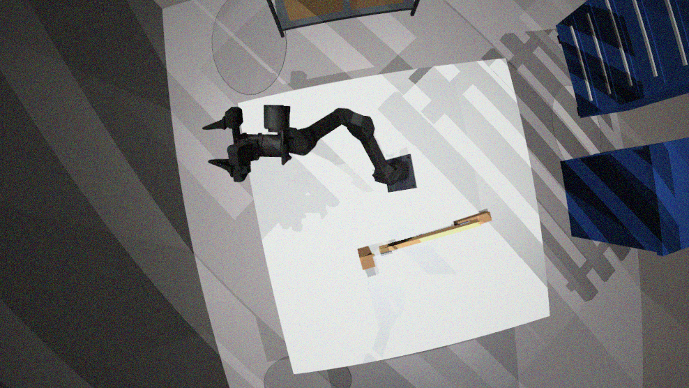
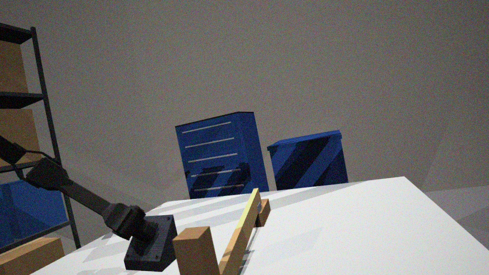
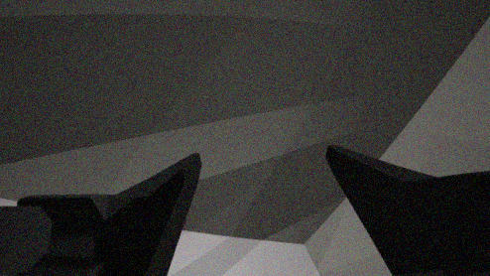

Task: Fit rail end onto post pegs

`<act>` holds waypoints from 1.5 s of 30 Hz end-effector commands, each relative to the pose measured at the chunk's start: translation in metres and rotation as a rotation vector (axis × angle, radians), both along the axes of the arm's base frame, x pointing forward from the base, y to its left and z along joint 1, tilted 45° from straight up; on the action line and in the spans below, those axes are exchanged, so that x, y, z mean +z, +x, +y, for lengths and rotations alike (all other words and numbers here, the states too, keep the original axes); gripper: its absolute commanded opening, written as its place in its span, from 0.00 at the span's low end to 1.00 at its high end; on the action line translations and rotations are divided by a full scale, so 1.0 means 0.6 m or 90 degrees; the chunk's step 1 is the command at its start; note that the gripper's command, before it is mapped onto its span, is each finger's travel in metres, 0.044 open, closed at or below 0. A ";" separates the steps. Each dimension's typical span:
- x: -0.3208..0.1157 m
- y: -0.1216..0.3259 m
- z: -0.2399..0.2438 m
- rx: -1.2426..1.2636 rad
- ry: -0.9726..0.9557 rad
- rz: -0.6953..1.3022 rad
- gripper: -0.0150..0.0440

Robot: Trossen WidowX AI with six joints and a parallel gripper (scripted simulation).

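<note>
- The rail (image 1: 436,234) is lying on the bench (image 1: 433,313), its far end sitting in the bracket on the footboard block (image 1: 474,219) and its near end pointing at the post (image 1: 367,257).
- In the top view a small gap is showing between the rail's near end and the post, so the two are not touching; I cannot make out the pegs.
- In the exterior view the rail (image 2: 244,225) is sloping up from beside the post (image 2: 194,251) toward the block (image 2: 264,211).
- My tool (image 1: 212,144) is hanging out past the bench's edge, well apart from the rail, on the far side of my base (image 1: 402,173).
- My tool's fingers (image 1: 215,125) are standing wide apart and gripping nothing.
- In the wrist view both fingers are pointing at grey floor, with nothing lying between them.
- Blue cabinets (image 2: 222,155) are standing beyond the bench, and a shelf rack (image 2: 37,102) is showing at the exterior view's left edge.
</note>
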State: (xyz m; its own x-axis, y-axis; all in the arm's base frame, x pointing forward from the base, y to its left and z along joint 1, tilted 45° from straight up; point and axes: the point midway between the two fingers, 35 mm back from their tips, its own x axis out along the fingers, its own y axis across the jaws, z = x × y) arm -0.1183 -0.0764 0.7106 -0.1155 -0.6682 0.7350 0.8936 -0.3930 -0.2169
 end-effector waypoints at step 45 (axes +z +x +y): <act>-0.557 0.857 0.091 0.323 0.174 1.067 1.00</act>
